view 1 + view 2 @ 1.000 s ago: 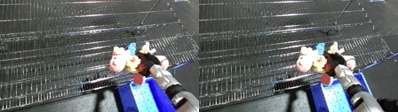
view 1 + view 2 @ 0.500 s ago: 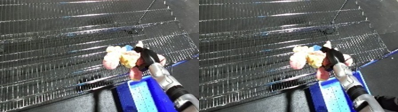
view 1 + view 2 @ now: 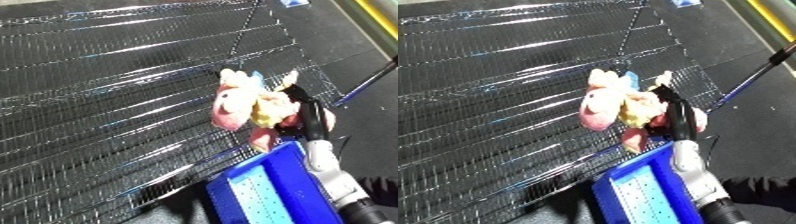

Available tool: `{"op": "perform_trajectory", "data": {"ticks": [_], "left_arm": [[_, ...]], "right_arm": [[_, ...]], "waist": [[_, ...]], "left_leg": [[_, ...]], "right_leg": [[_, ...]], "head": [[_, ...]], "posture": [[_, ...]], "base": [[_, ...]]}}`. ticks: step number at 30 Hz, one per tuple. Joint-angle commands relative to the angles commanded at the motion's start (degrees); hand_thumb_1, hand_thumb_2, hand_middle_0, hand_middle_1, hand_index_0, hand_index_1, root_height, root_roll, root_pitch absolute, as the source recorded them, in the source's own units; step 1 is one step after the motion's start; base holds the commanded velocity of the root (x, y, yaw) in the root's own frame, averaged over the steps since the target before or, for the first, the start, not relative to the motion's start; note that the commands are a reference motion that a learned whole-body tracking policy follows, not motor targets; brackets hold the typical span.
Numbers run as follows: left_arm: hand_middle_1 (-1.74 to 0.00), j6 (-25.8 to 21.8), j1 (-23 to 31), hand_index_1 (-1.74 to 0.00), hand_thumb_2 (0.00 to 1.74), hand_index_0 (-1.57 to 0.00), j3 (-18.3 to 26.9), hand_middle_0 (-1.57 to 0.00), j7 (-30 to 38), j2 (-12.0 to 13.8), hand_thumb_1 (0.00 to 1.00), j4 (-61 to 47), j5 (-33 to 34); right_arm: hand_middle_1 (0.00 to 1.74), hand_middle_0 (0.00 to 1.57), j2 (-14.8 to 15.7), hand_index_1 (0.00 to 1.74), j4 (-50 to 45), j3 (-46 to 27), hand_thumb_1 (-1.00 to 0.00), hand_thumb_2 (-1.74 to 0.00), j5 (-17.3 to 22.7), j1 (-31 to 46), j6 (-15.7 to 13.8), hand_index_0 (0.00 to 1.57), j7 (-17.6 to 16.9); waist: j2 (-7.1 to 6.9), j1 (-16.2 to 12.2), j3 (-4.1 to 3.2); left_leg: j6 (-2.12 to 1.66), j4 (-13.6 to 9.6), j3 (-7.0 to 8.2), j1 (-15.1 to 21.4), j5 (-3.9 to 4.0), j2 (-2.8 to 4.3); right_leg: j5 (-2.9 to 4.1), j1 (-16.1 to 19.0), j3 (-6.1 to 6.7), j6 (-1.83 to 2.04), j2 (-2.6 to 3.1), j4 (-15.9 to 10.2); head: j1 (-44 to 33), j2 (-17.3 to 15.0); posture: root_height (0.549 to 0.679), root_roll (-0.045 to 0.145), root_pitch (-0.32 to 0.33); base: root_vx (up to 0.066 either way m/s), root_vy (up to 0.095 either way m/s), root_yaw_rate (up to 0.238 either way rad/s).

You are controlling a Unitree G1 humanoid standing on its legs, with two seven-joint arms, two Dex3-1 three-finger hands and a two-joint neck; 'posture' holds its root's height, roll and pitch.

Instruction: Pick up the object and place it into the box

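Right robot hand (image 3: 300,114), black fingers curled round the pink-and-yellow plush toy (image 3: 249,106), holds it aloft; blue plastic bin (image 3: 275,192) lies directly below, toward the robot

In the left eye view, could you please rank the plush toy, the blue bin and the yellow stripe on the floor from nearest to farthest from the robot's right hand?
1. Plush toy: held in the right hand, just to its left.
2. Blue bin: directly below the hand, at the lower edge.
3. Yellow stripe: far off in the upper right corner.
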Motion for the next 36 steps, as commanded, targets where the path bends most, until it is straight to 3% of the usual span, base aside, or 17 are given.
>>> {"op": "perform_trajectory", "data": {"ticks": [9,16,21,24,36], "left_arm": [[-1.74,0.90,0.80,-1.74,1.74,-1.57,0.54,-1.57,0.28,-0.59,1.00,0.16,0.10],[-1.74,0.75,-0.27,-1.74,1.74,-1.57,-0.37,-1.57,0.58,-0.63,1.00,1.47,-0.24],[-1.74,0.07,-1.39,-1.74,1.74,-1.57,-1.59,-1.57,0.43,-0.59,1.00,2.58,-0.65],[-1.74,-0.17,-1.83,-1.74,1.74,-1.57,-2.12,-1.57,0.03,-0.10,1.00,2.77,-0.47],[-1.74,-0.57,-2.26,-1.74,1.74,-1.57,-2.05,-1.57,-0.47,1.24,1.00,2.06,0.96]], "right_arm": [[1.74,1.57,7.59,1.74,-2.71,-8.15,-1.00,-1.74,0.40,10.08,-1.24,1.57,-2.98],[1.74,1.57,12.96,1.74,2.84,-10.85,-1.00,-1.74,7.59,11.95,-4.26,1.57,-4.20],[1.30,1.18,15.65,1.30,9.70,-12.18,-0.75,-1.30,16.41,9.72,-7.79,1.18,-3.67],[1.04,0.94,15.47,1.04,13.48,-12.43,-0.60,-1.04,20.65,8.90,-9.14,0.94,-2.57],[0.00,0.00,14.79,0.00,19.04,-12.50,0.00,0.00,23.31,8.51,-10.02,0.00,-0.48]], "waist": [[-0.95,-3.30,0.00],[-1.39,-5.65,0.00],[-1.26,-6.91,0.00],[-1.17,-7.46,0.00],[-1.04,-8.25,-0.67]], "left_leg": [[0.39,1.59,0.49,1.10,-0.82,0.73],[0.26,2.04,0.85,1.66,-0.96,1.06],[0.07,2.29,1.01,1.78,-0.92,1.00],[-0.04,2.22,1.17,1.98,-0.90,0.97],[-0.38,1.49,1.72,2.05,-0.56,0.94]], "right_leg": [[0.61,1.47,0.89,-0.52,0.43,-0.21],[1.38,2.67,1.35,-0.91,0.78,-1.38],[2.13,3.30,1.44,-1.15,0.99,-2.15],[2.49,3.59,1.53,-1.25,1.14,-2.72],[2.69,4.09,1.76,-1.34,1.42,-4.44]], "head": [[8.07,-2.18],[11.49,-4.64],[12.59,-6.07],[12.28,-6.97],[9.99,-9.30]], "posture": [[0.610,0.047,-0.217],[0.612,0.050,-0.232],[0.614,0.053,-0.241],[0.615,0.054,-0.243],[0.619,0.058,-0.238]], "base": [[-0.011,0.007,-0.079],[-0.017,0.008,-0.062],[-0.016,0.009,-0.050],[-0.005,0.017,-0.052],[-0.001,0.011,-0.027]]}}
